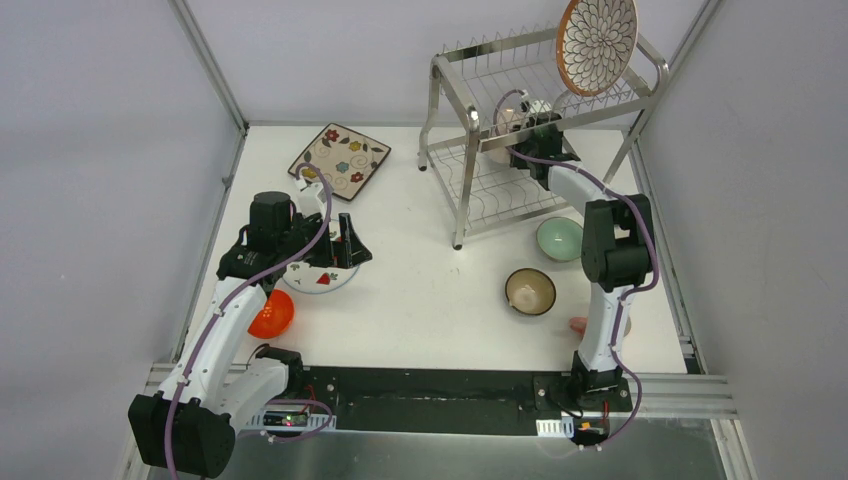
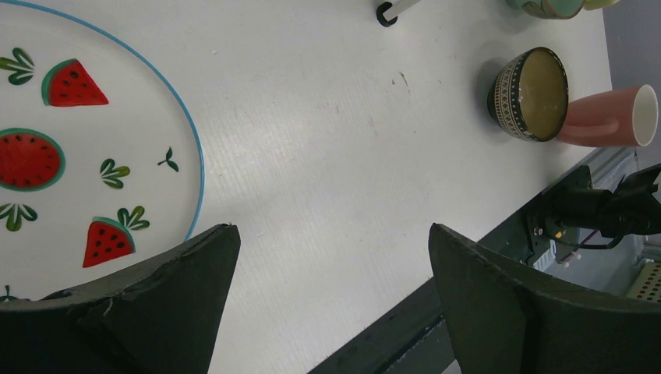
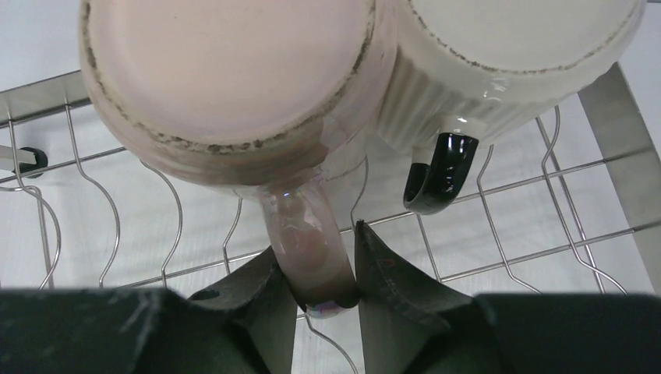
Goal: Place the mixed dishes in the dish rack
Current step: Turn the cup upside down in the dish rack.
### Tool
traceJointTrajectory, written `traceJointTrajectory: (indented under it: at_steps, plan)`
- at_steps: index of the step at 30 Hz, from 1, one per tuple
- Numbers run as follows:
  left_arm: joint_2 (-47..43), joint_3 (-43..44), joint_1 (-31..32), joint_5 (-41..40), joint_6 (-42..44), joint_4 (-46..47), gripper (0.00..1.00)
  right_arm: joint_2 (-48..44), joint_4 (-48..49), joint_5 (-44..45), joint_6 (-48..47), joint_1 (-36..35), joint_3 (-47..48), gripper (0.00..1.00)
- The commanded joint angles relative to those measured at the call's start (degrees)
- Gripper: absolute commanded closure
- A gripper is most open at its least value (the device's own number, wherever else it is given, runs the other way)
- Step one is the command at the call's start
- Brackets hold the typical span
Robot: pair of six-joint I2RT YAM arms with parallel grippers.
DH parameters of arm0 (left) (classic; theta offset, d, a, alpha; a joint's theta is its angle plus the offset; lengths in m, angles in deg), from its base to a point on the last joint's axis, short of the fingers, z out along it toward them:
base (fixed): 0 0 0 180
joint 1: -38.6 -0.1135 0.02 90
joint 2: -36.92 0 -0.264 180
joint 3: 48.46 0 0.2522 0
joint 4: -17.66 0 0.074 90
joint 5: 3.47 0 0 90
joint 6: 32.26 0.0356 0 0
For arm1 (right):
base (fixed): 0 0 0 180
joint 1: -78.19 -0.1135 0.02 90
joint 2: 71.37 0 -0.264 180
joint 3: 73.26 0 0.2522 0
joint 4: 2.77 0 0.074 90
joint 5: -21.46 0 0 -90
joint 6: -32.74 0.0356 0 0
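My right gripper (image 3: 319,261) is shut on the handle of a pink mug (image 3: 226,86), held over the wire shelf of the silver dish rack (image 3: 507,257), right beside a pale ribbed cup (image 3: 499,62) with a black handle. From above, the right gripper (image 1: 530,130) is inside the dish rack's (image 1: 450,90) lower tier. A round petal-pattern plate (image 1: 597,40) stands in the top tier. My left gripper (image 1: 345,245) is open and empty, its left finger over the edge of a white watermelon plate (image 2: 78,156), which also shows from above (image 1: 318,277).
On the table lie a square floral plate (image 1: 340,160), an orange bowl (image 1: 272,315), a mint bowl (image 1: 559,238), a brown bowl (image 1: 530,290) and a pink cup (image 2: 612,117) upright near the front edge.
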Motion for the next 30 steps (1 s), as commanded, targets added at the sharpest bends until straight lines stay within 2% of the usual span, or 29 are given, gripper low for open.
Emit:
traceJointTrajectory:
  at_steps: [1,4,11,15,21,23,25,30]
  plan:
    - [-0.01,0.69,0.56,-0.66,1.07,0.11,0.04,0.69,-0.3,-5.42,0.37,0.22,1.67,0.68]
    - [-0.31,0.65,0.56,-0.84,1.03,0.06,0.04,0.0,-0.57,-7.32,1.0,0.08,1.52,0.65]
    - [-0.5,0.56,0.54,-1.11,1.04,0.08,0.04,-2.5,-2.68,-7.01,1.6,-0.28,0.21,0.47]
    - [-0.69,0.5,0.52,-1.2,1.14,0.11,0.04,-4.77,-3.45,-6.23,2.59,-0.28,-1.93,0.43]
    - [-0.9,0.47,0.56,-1.27,1.17,0.07,0.04,-9.08,-4.63,-9.77,4.43,-0.28,-6.16,0.37]
    - [-1.0,0.43,0.5,-1.29,1.09,0.08,0.05,-10.8,-5.08,-11.18,5.04,-0.28,-7.39,0.31]
    - [-1.14,0.39,0.57,-1.29,1.16,0.1,0.04,-11.9,-6.84,-12.31,5.75,-0.33,-7.65,0.26]
    - [-1.35,0.39,0.55,-1.28,1.16,0.11,0.04,-14.03,-12.77,-13.35,8.07,-0.28,-8.11,0.24]
